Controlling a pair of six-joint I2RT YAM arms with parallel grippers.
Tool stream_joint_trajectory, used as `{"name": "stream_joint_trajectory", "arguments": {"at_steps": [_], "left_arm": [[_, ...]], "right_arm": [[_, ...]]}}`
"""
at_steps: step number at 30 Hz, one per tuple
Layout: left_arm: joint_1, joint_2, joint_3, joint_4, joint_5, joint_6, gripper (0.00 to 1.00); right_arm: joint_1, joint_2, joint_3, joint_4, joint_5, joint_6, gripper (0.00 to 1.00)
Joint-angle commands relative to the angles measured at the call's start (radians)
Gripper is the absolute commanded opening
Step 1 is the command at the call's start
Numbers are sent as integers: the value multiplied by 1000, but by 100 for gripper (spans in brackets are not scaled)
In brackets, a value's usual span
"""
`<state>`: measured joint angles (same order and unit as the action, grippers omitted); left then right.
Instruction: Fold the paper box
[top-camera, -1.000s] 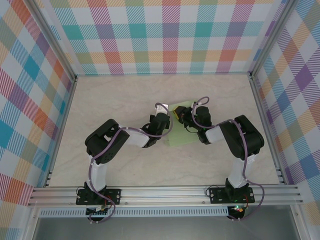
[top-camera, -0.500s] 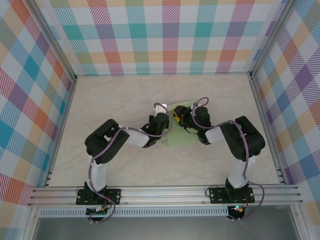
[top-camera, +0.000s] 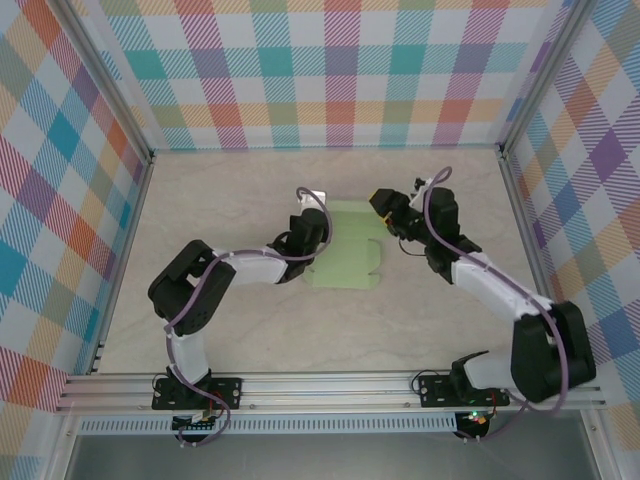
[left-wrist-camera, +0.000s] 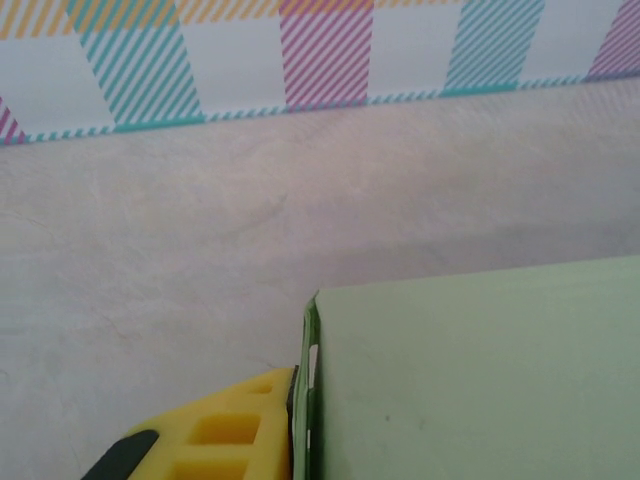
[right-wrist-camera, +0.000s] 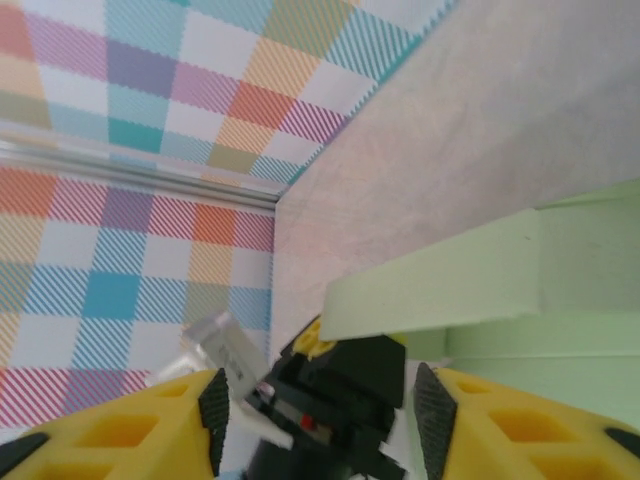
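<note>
The paper box (top-camera: 348, 250) is held up off the table (top-camera: 220, 210) by my left gripper, near the middle and a bit toward the back; it is pale green thin card, folded over, with a small tab sticking out on its right side; it sits between my two grippers.

My left gripper (top-camera: 312, 250) is at the box's left edge and touches it. From my left wrist I see one yellow finger (left-wrist-camera: 215, 435) pressed against the outside of a thin upright side strip of the card; the green top sheet hides my other finger; I am pinching that left edge of the box.

My right gripper (top-camera: 383, 205) is by the box's far right corner, just beside it; I cannot tell if it touches the card. From my right wrist I see both yellow fingers (right-wrist-camera: 120, 430) standing wide apart, let go, with nothing held between them; a long green flap of the box is lifted a little just past them; the black body of my left gripper is on the far side of that flap.

The table is pale and looks like stone; checked walls (top-camera: 330, 70) in many colours stand on three sides; a metal rail (top-camera: 330, 385) runs along the near edge, where my two arms are bolted.
</note>
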<state>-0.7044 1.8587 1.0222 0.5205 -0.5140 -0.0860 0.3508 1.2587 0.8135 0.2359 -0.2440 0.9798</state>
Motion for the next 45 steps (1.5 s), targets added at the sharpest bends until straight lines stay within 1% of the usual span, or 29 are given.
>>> {"name": "stream_joint_trajectory", "arguments": {"at_steps": [1, 3, 6, 7, 9, 10, 11, 12, 14, 16, 17, 19, 21, 24, 25, 26, 27, 31, 37, 40, 43, 45], "left_arm": [[36, -26, 11, -38, 90, 21, 17], [52, -22, -5, -17, 134, 47, 17], [59, 2, -31, 48, 193, 122, 17], [61, 11, -37, 65, 217, 142, 17], [65, 34, -62, 128, 294, 178, 18], [66, 42, -74, 155, 324, 185, 19], [68, 47, -87, 183, 355, 193, 19], [68, 52, -91, 198, 376, 203, 19], [70, 66, -93, 211, 417, 233, 20], [71, 81, -76, 197, 428, 255, 21], [71, 90, -65, 186, 432, 265, 21], [71, 105, -54, 181, 431, 274, 21], [72, 106, -52, 184, 435, 275, 22], [73, 106, -55, 189, 418, 269, 24], [72, 105, -56, 189, 416, 269, 27], [72, 101, -59, 187, 414, 267, 32], [73, 98, -62, 188, 414, 264, 34], [74, 78, -92, 200, 406, 255, 35], [81, 49, -130, 206, 393, 255, 36], [96, 25, -166, 221, 398, 241, 37], [122, 0, -220, 276, 436, 213, 53], [146, -10, -244, 306, 484, 193, 59]], "right_arm": [[-32, -99, 55, -258, 80, -382, 61], [-73, -108, 78, -308, 84, -516, 65], [-117, -49, 159, -403, -21, -805, 65], [-119, -13, 206, -469, -47, -875, 66], [-119, 105, 380, -686, -67, -986, 68], [-119, 159, 452, -777, -83, -1032, 68], [-121, 247, 559, -916, -85, -1068, 69], [-121, 308, 640, -1000, -88, -1113, 69], [-120, 434, 778, -1135, -149, -1152, 69], [-117, 544, 891, -1228, -236, -1168, 70], [-108, 606, 943, -1269, -239, -1171, 70], [-75, 699, 1025, -1329, -205, -1217, 69], [-54, 769, 1066, -1333, -181, -1245, 69], [-52, 832, 1091, -1315, -263, -1265, 67], [-51, 845, 1099, -1317, -288, -1270, 67], [-46, 858, 1106, -1324, -314, -1279, 66], [-37, 865, 1106, -1327, -325, -1291, 66], [-5, 874, 1080, -1322, -307, -1323, 64], [6, 882, 1071, -1292, -296, -1310, 62], [11, 890, 1077, -1289, -260, -1304, 61], [11, 897, 1075, -1285, -236, -1300, 58], [12, 900, 1070, -1276, -236, -1296, 57]]}}
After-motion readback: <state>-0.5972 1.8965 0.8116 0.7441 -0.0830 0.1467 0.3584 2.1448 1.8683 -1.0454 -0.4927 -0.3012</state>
